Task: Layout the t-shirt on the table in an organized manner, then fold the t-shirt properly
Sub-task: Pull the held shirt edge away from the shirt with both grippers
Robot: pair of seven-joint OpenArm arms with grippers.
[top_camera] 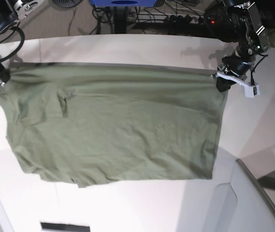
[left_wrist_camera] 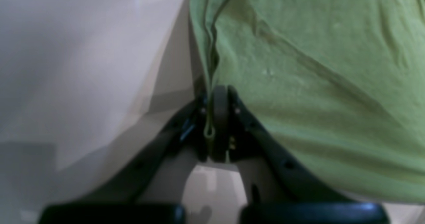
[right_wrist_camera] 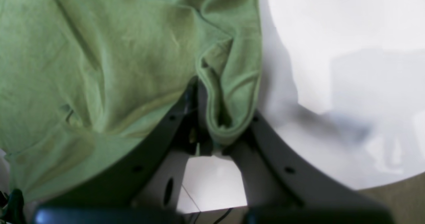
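**Shirt stretched between two pinches**

The shirt (top_camera: pixel 113 123) hangs spread above the table (top_camera: pixel 128 46), its top edge pulled taut between the two arms and the body drooping toward the camera. The left gripper (left_wrist_camera: pixel 215 124) is closed hard on a thin fold of that edge; the right gripper (right_wrist_camera: pixel 212 124) is clamped on a thicker, rolled bunch of hem at the opposite corner.

The cloth looks light, limp and creased (no stiffness to hold a shape), so it will probably sag and wrinkle wherever unsupported. Corners and hems seem the best holds; the thin left pinch could slip.
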